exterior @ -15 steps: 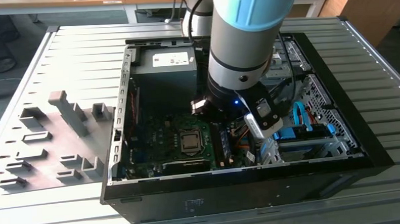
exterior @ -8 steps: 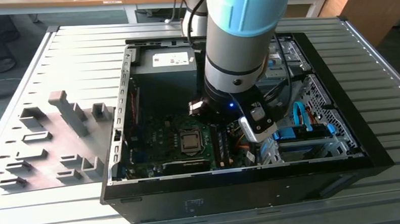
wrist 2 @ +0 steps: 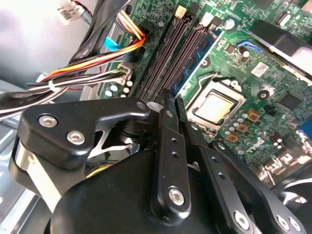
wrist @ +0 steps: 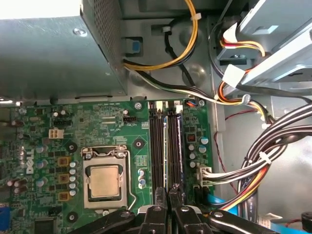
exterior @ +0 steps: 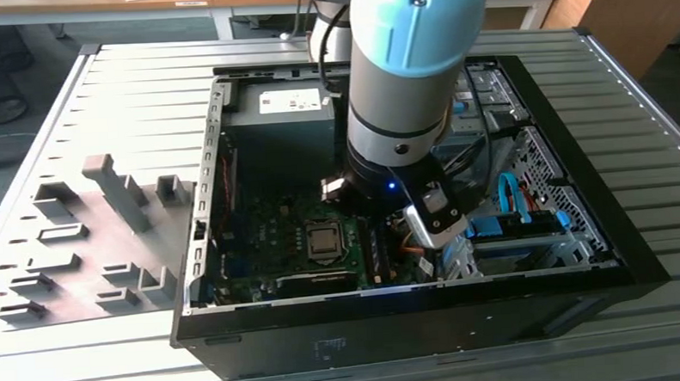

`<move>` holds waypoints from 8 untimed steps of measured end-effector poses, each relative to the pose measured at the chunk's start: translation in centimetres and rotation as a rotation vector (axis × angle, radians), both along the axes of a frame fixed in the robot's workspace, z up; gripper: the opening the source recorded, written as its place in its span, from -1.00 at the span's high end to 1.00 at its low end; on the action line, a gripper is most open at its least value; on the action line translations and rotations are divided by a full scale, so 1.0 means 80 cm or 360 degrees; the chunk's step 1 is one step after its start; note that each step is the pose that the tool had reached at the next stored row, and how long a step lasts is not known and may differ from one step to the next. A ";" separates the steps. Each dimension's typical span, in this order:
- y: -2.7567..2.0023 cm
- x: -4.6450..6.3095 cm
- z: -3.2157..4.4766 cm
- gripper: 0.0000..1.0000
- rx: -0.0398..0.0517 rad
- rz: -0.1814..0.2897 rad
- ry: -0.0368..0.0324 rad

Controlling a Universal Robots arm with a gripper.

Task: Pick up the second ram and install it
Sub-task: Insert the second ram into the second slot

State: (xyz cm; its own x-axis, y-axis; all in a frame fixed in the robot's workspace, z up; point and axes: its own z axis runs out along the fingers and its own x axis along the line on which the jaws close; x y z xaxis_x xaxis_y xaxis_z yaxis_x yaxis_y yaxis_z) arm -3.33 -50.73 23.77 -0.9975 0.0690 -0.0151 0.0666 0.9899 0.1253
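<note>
Claw (wrist 2: pixel 171 97) fingers together over the memory slots (wrist: pixel 165 146) — grey slotted holder (exterior: pixel 101 244) beside the computer case (exterior: pixel 569 172) in the exterior view

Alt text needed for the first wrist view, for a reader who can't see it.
The hand hangs over the memory slots of a green motherboard, its fingers close together. A blue-green ram stick stands in one slot. Beside the slots sits the bare processor; bundled cables run along the other side.
</note>
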 end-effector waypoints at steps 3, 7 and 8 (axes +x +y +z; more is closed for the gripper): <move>0.0000 -0.001 -0.0066 0.73 0.0000 0.0000 0.0000; 0.0000 -0.002 -0.0138 0.73 0.0000 0.0002 0.0000; 0.0000 -0.002 -0.0154 0.73 0.0000 0.0004 0.0000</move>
